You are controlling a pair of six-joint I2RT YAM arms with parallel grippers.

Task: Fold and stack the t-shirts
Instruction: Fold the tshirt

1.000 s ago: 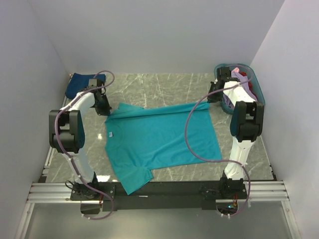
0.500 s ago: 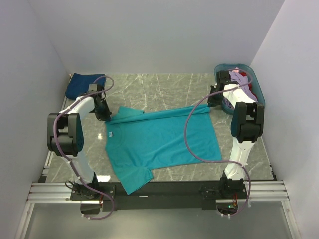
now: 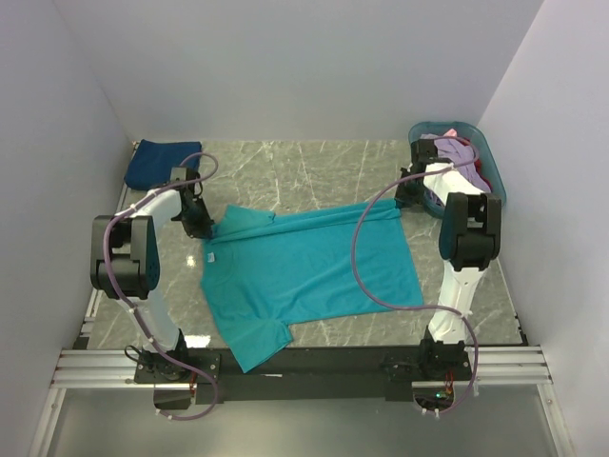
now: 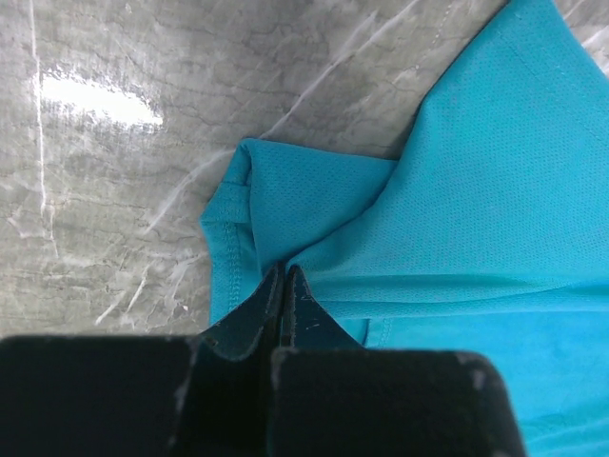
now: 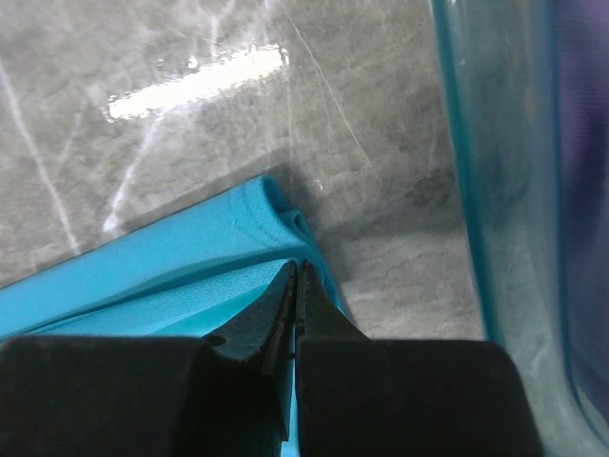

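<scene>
Left gripper [image 4: 284, 286] and right gripper [image 5: 296, 283] each clamp a far corner of the teal t-shirt [image 3: 304, 271], likely to fold it nearward

spread tee [image 3: 304, 271]: on table [image 3: 314, 171], middle
folded tee [image 3: 157, 162]: far left corner of table
basket [image 3: 493, 171]: far right, tees [image 3: 457, 149] inside
left gripper [image 4: 284, 271]: at spread tee's far left corner
right gripper [image 5: 295, 267]: at its far right corner, beside basket
</scene>
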